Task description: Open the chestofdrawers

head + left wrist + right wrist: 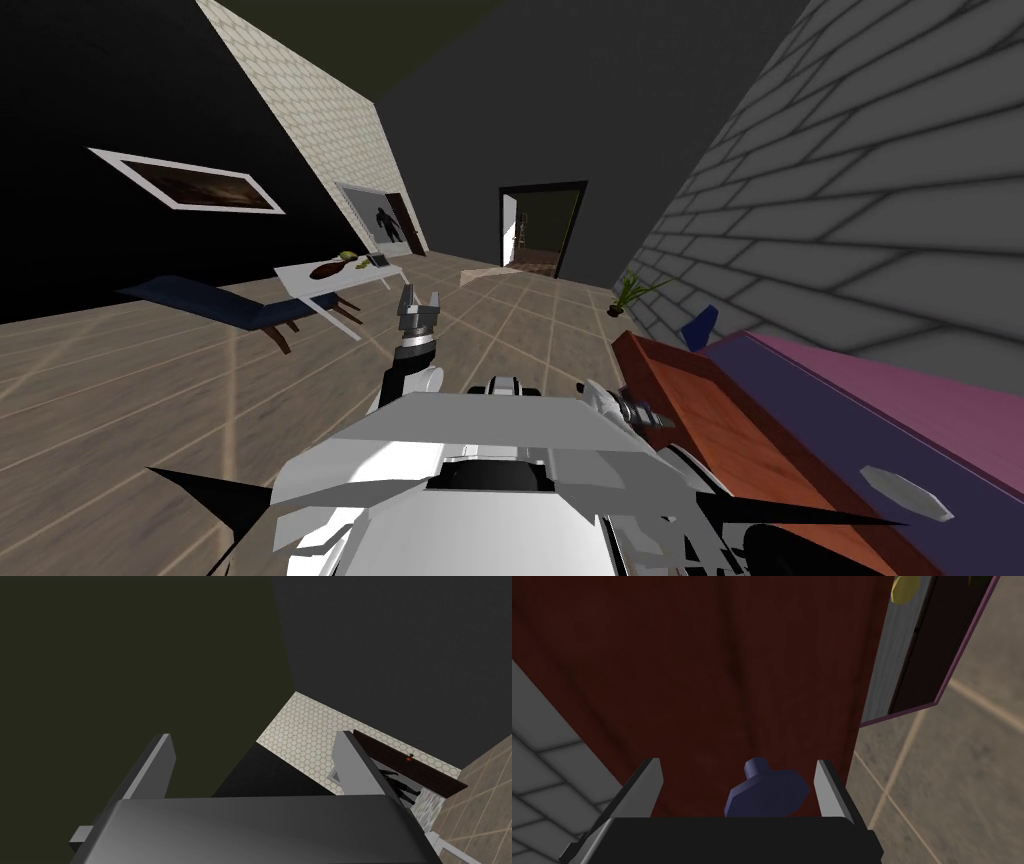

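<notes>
Against the red-brown front of the chest of drawers to my right, the right gripper brackets a dark blue knob with fingers wide, not pressing it; the knob's lower part is hidden behind the gripper body. Beside the front's edge a grey and a dark drawer front show within the chest's purple frame, the grey one's yellow knob cut off. The left gripper is raised, fingers spread, empty.

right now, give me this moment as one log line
right gripper: open, straddling blue knob | chest front: dark red | left gripper: open, raised
</notes>
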{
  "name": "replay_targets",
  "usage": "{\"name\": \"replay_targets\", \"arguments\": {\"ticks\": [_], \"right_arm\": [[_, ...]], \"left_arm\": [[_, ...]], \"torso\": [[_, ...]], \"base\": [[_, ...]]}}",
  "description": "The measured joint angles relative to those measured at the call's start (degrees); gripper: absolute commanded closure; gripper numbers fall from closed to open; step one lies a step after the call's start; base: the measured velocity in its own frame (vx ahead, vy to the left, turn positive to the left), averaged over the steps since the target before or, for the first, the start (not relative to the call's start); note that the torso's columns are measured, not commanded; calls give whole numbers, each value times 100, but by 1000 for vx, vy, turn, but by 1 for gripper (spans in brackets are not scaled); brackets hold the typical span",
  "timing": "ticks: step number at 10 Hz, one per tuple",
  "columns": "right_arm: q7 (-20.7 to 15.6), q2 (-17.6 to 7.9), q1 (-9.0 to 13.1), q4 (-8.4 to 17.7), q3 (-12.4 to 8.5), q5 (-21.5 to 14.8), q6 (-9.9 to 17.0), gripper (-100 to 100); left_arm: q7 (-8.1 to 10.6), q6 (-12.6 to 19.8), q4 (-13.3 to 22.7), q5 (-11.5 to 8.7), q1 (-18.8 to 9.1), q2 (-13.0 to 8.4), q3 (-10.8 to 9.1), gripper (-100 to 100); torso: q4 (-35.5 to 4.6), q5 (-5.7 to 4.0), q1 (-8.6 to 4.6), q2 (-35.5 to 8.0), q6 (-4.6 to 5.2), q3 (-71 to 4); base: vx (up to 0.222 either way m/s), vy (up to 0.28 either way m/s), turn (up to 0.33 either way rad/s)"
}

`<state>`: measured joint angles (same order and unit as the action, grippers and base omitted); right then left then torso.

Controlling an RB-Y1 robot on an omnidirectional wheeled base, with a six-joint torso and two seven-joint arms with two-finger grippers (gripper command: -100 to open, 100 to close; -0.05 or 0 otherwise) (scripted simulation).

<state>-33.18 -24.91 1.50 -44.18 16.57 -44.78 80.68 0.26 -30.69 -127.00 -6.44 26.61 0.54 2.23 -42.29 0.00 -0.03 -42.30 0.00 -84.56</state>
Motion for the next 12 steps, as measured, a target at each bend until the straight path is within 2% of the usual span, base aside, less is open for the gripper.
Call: {"name": "replay_targets", "arguments": {"ticks": [1,3,4,6,8,9,12], "right_arm": [[-228,-90,-56,-316,-36,59,82,-100],[-258,-90,113,-91,-39,66,19,-100],[-368,-133,214,-99,-66,117,12,-100],[-757,-295,204,-537,-129,221,100,-100],[-858,-328,343,-461,-144,250,77,-100],[-865,-311,347,-452,-139,261,45,0],[-862,-240,325,-445,-123,295,-19,0]], "left_arm": [[0,0,0,0,0,0,0,0],[0,0,0,0,0,0,0,0],[0,0,0,0,0,0,0,0],[0,0,0,0,0,0,0,0],[0,0,0,0,0,0,0,0],[0,0,0,0,0,0,0,0],[0,0,0,0,0,0,0,0]], "torso": [[-7,26,27,-11,4,-2],[-4,30,38,-2,4,-7],[-17,50,49,-11,-6,-6],[-31,99,109,-42,7,-2],[-33,118,127,-47,14,-7],[-29,103,122,-44,17,-5],[-23,69,80,-36,11,0]], "base": [[-38,22,-13],[-31,22,-31],[-76,57,-41],[-58,41,-21],[-28,6,-5],[7,-7,18],[7,-3,12]]}}
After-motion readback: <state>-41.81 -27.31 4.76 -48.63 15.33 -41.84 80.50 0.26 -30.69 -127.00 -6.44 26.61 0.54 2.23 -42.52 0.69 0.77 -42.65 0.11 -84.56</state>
